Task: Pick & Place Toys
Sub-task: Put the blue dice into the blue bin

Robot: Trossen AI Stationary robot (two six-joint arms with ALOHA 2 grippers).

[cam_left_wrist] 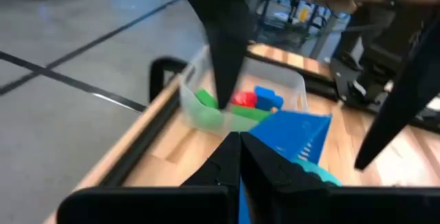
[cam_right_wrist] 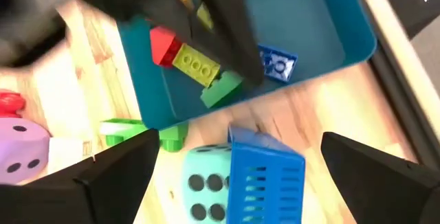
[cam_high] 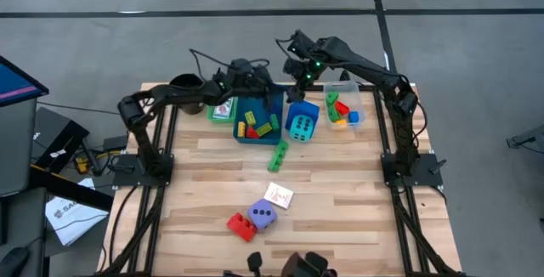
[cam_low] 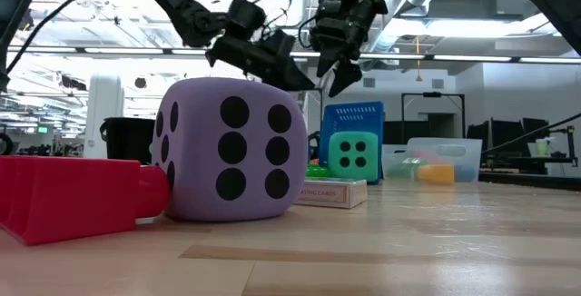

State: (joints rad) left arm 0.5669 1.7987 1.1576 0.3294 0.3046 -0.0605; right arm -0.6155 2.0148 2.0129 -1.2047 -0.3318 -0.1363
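Above the blue tray point(cam_high: 255, 132), which holds red, yellow and green bricks point(cam_high: 257, 126), the left gripper point(cam_high: 274, 88) hovers with fingers pressed together, empty. Beside it the right gripper point(cam_high: 299, 90) hangs with fingers spread wide over the teal dice cube point(cam_high: 302, 125). The purple dice cube point(cam_high: 262, 216), a red brick point(cam_high: 240, 224) and a card point(cam_high: 279, 195) lie near the table's front edge.

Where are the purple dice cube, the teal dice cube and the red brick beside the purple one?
purple dice cube point(cam_low: 227, 149), low view, on its six-dot front face.
teal dice cube point(cam_high: 301, 125), high view, on its dotted top face.
red brick point(cam_high: 240, 224), high view, on its studded top.
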